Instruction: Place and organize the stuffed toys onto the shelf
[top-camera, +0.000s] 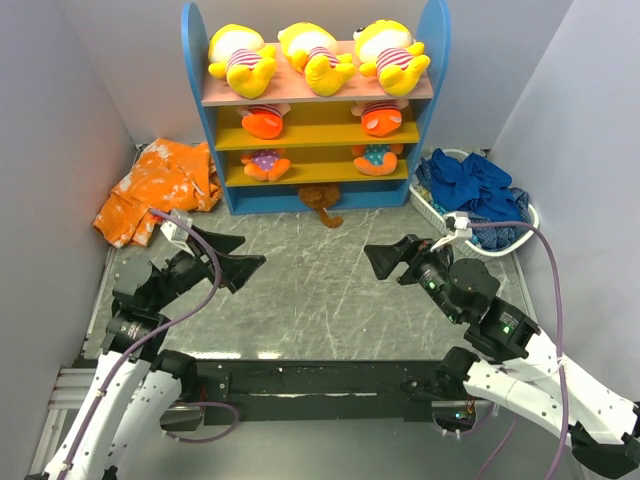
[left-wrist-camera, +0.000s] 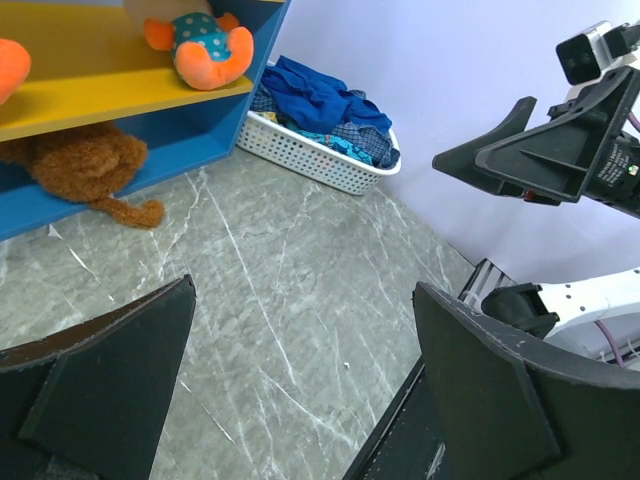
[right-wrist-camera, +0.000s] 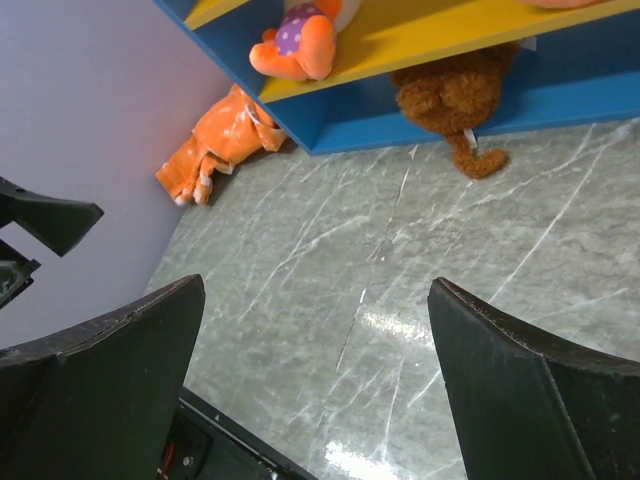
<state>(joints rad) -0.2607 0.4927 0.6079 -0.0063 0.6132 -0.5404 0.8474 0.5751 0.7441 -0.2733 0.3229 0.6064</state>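
- Looking at the shelf (top-camera: 436, 80), every one of the stuffed toys I can see is already on it. That's three yellow ones (top-camera: 315, 58) on the pink top board, two orange ones (top-camera: 264, 120) on the upper yellow board, and two dotted ones (top-camera: 375, 158) on the lower yellow board.
- The monkey (top-camera: 322, 200) sits in the bottom gap under the lowest yellow board. Its tail hangs out onto the counter (top-camera: 320, 320).
- The left claw (left-wrist-camera: 302, 285) is spread wide with nothing in it. It hovers over bare counter, well apart from the shelf.
- The right claw (right-wrist-camera: 316, 283) is the same, wide and empty, and the two face each other across the counter.
- My guess on handling is that these are light and squishy, not fragile and not slippery. A pinch will sink in before it bites.
- I'd grab across the body, the chunkiest part. A limb or the monkey's tail would probably just flop and swing.
- If anything needs tidying it's likely the monkey. Nudging the body back should pull the tail in, but the gap looks low, so a wide claw could bump the board above.
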